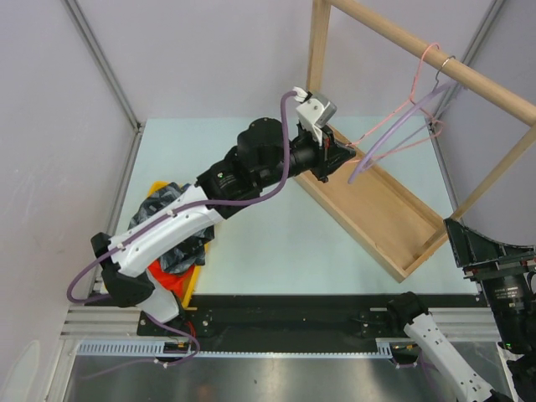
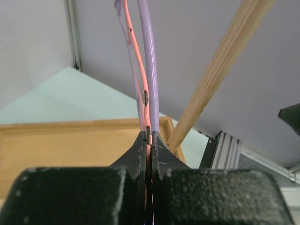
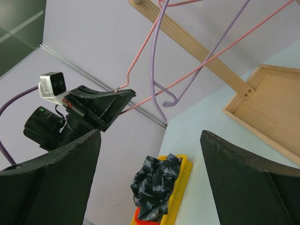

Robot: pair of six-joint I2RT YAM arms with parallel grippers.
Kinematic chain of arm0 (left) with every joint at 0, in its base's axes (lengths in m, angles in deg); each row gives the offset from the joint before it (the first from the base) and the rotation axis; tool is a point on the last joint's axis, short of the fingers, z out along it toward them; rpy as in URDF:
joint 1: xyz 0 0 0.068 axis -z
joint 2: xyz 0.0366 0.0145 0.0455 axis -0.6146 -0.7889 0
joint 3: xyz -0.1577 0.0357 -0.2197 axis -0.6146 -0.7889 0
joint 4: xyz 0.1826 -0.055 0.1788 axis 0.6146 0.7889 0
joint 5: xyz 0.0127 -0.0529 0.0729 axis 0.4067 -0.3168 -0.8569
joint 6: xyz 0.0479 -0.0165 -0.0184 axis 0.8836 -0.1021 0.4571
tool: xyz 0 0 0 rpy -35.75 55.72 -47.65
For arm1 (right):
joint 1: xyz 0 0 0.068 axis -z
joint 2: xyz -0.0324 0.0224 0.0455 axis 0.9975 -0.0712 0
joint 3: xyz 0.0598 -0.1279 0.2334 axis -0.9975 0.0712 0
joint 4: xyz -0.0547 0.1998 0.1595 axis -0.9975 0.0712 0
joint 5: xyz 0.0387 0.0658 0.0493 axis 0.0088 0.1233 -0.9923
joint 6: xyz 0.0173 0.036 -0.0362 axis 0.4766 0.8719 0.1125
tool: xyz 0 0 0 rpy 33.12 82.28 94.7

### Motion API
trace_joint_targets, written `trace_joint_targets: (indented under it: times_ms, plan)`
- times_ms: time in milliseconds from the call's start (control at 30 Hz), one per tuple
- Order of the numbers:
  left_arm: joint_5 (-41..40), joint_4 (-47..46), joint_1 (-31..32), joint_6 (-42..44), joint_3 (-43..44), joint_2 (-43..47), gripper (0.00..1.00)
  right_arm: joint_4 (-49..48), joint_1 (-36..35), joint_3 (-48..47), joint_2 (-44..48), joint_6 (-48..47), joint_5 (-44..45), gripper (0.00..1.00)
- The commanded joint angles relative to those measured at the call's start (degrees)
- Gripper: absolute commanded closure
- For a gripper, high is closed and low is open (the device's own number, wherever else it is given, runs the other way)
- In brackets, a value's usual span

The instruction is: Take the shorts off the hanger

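Readable text: you had none in any view.
Small sticker (image 1: 505, 293), right edge: print was too fine to read.

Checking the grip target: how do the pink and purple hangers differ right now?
Pink hanger is thin wire; purple hanger is a thicker tube. Pink hanger runs down into the shut left gripper; purple hanger hangs free just beyond its tip. Shared: both hook over the wooden rail and carry no garment.
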Motion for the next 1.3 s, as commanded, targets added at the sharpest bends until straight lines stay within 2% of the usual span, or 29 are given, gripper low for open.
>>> trace_joint_targets:
  times_ms: [0,133,233,267,300,367,467,500,567,700,767,800,900,933,1000,1200,1233,1267]
  plan:
    - [-1.0,2.7,-0.3,-1.8,0.8,0.6,1.00,-0.6,-0.5,-0.3,0.0,0.7,0.7,0.09]
    - [-1.7,4.1,-0.4,-2.0,-0.6,1.3,0.98,-0.1,-0.4,-0.4,-0.6,0.9,0.6,0.09]
    - [-2.4,5.7,-1.1,-2.8,-0.8,1.6,0.72,0.1,-0.4,-0.4,-1.1,0.9,0.5,0.09]
    - [-2.4,6.7,-1.4,-3.2,-0.8,1.9,0.51,0.2,-0.4,-0.3,-1.2,0.7,0.5,0.09]
    - [-2.8,7.3,-1.7,-3.7,-0.9,2.3,0.44,0.2,-0.4,-0.4,-1.3,0.6,0.4,0.08]
    - [-3.2,8.8,-2.8,-5.3,-1.3,3.8,0.32,0.3,-0.4,-0.4,-1.4,0.3,0.2,0.08]
    - [-2.6,8.1,-3.9,-6.3,-4.0,8.6,0.20,0.7,-0.4,-0.4,-1.9,-0.2,-0.6,0.08]
    - [-2.0,7.2,-4.0,-6.4,-6.6,10.1,0.10,0.7,-0.4,-0.4,-2.6,-0.8,-1.0,0.07]
    - [-1.5,5.0,-4.3,-6.8,-10.7,13.1,0.02,0.7,-0.4,-0.4,-3.6,-1.1,-2.9,0.08]
    - [0.4,2.4,-4.5,-8.0,-17.4,22.2,0.00,-0.6,0.7,-0.4,-8.1,-4.1,-10.8,0.05]
    - [1.6,0.8,-4.6,-8.9,-20.5,25.1,0.00,-1.8,1.7,-0.4,-11.9,-5.8,-19.0,0.04]
    - [1.7,0.5,-4.6,-9.8,-23.7,28.2,0.00,-2.3,3.5,-0.3,-13.4,-6.7,-26.3,0.02]
    - [-0.2,-0.3,-4.6,-11.0,-31.0,33.1,0.00,-5.0,7.7,0.6,-18.2,-9.8,-40.0,0.00]
    - [-0.7,-0.7,-4.6,-11.7,-32.8,36.3,0.00,-6.1,10.7,1.2,-18.9,-10.3,-49.9,0.00]
    - [-2.3,-0.9,-4.6,-12.6,-38.5,39.3,0.00,-9.1,12.9,3.8,-20.5,-9.9,-61.2,0.00]
    - [-3.6,-2.4,-4.7,-17.0,-51.3,46.0,0.00,-6.2,12.2,8.5,-22.9,-13.2,-68.8,0.00]
    - [-3.4,-3.2,-4.6,-17.6,-52.7,46.3,0.00,-5.6,11.0,10.3,-23.2,-13.7,-68.0,0.00]
    - [-3.3,-3.7,-4.6,-18.2,-55.2,46.6,0.00,-4.7,6.4,11.3,-23.3,-14.3,-66.3,0.00]
